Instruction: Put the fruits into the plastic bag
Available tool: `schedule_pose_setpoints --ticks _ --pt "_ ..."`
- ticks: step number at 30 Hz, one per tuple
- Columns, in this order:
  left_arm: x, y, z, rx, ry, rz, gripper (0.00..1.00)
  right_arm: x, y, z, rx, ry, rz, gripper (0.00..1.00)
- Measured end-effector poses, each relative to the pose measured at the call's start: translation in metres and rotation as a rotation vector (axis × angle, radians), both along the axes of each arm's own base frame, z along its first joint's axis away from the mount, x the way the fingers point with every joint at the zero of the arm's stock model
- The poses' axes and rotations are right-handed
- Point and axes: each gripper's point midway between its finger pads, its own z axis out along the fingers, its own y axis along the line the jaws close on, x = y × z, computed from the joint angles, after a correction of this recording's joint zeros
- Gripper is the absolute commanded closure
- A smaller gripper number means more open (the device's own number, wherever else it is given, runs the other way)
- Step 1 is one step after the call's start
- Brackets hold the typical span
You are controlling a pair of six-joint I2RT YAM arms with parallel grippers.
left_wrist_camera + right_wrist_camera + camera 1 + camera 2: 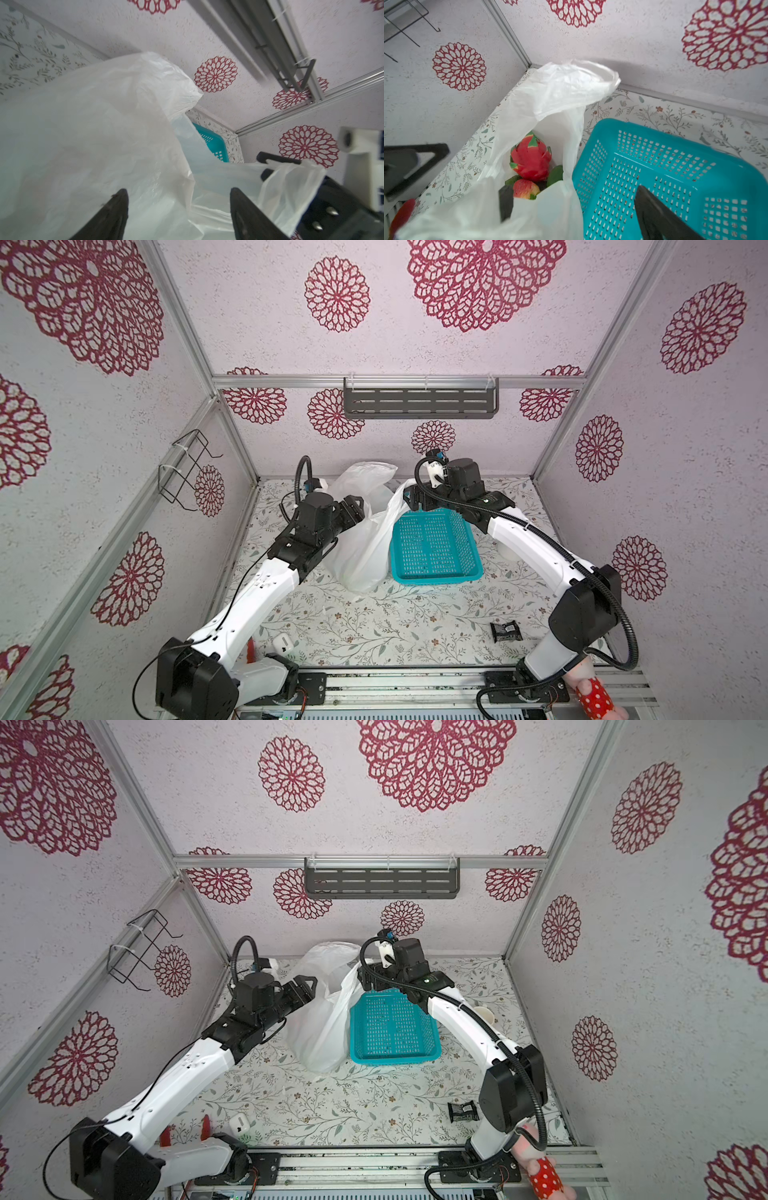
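In both top views I see the plastic bag (361, 543) slumped against the teal basket (436, 547), with my left gripper (356, 509) at its left side and the right gripper (409, 497) at its far rim. Left wrist cam: jaws spread wide, crinkly film right ahead. Right wrist cam: jaws spread too, one finger (506, 201) at the bag mouth, the other over the basket. A dragon fruit (530, 162), a small red-yellow fruit (525, 189) and a green fruit (555, 174) sit inside the bag.
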Motion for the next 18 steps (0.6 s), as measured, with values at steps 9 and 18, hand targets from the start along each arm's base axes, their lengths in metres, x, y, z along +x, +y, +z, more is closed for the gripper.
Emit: schedule_pose_setpoints --ticks 9,18 --pt "-0.048 0.105 0.042 0.069 -0.119 0.412 0.15 -0.064 -0.053 -0.023 0.047 0.103 -0.049 0.01" --pt "-0.093 0.211 -0.028 0.303 0.108 0.835 0.02 -0.068 -0.183 -0.016 -0.032 -0.096 -0.607 0.01"
